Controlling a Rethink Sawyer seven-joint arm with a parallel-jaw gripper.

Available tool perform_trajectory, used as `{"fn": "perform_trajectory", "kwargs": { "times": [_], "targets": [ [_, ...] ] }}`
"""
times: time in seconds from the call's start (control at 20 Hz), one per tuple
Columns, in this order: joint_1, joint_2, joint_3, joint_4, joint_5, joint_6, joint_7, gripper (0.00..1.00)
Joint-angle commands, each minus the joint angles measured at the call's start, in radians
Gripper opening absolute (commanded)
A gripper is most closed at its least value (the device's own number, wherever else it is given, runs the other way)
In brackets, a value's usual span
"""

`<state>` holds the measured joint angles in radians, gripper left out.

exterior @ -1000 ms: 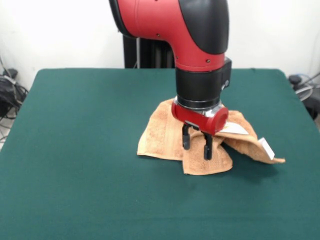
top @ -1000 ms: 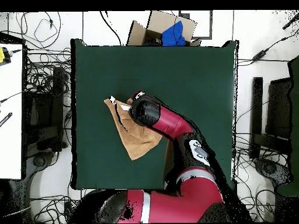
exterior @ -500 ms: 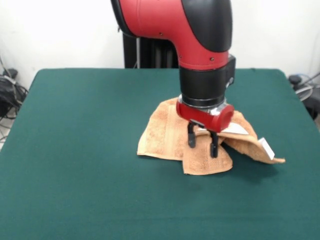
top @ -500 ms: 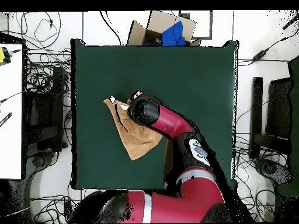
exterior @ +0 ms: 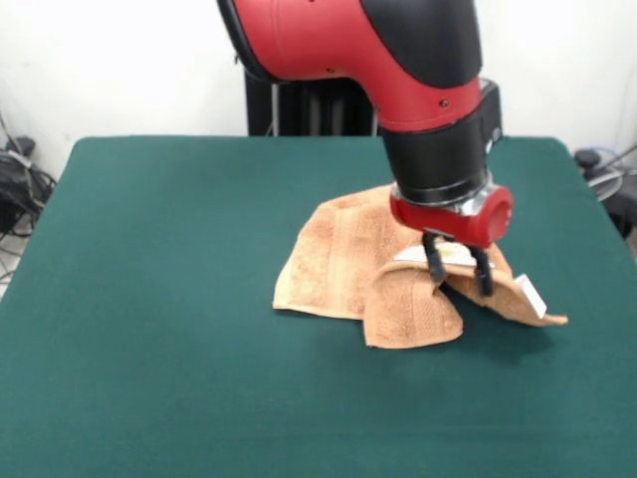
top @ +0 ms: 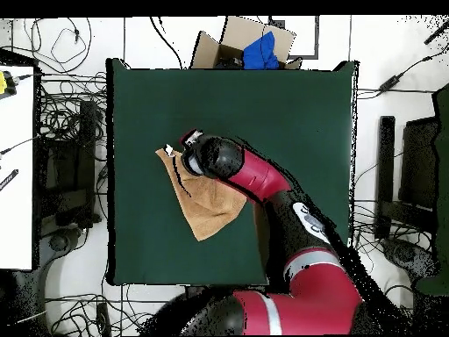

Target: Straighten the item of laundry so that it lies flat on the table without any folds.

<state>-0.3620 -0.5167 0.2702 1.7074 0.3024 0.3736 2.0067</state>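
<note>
Gripper [exterior: 459,276] fingers spread, holding nothing, just above folded towel [exterior: 343,261] lying right of centre on table [exterior: 149,299]. Risk: pinching 2 layers drags the fold instead of opening it.

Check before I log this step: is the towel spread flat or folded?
Folded. The towel lies bunched on the table, a flap doubled over in front and another ridge beneath the open hand.

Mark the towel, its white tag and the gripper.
towel [exterior: 343,261], front view, flat left part.
white tag [exterior: 533,295], front view, tag's middle.
gripper [exterior: 460,273], front view, between the open fingertips.
</note>
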Motion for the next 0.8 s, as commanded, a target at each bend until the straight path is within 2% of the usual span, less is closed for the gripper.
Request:
{"fn": "perform_trajectory", "kwargs": {
  "times": [0.05,0.25,0.55,0.7,0.8],
  "targets": [
    [-0.087,0.002,0.238,0.053,-0.045,0.141,-0.104,1.0],
    [-0.147,0.003,0.336,0.076,-0.055,0.165,-0.129,1.0],
    [-0.198,0.041,0.42,0.069,-0.124,0.198,-0.188,1.0],
    [-0.186,0.043,0.398,0.06,-0.156,0.199,-0.147,1.0],
    [-0.144,0.026,0.325,0.038,-0.173,0.216,-0.075,1.0]
  ]
}}
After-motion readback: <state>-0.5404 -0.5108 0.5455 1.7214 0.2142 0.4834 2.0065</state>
